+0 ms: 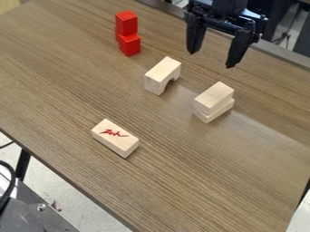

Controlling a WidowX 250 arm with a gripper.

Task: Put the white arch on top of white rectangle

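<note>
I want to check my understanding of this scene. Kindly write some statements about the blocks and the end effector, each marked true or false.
1. The block with red marks lies apart from the other blocks. True.
2. The arch is already on top of another block. False: it stands on the table.
3. The end effector is open and holds nothing. True.
4. The red blocks are nearer to the camera than the arch. False: the red blocks are farther away.
</note>
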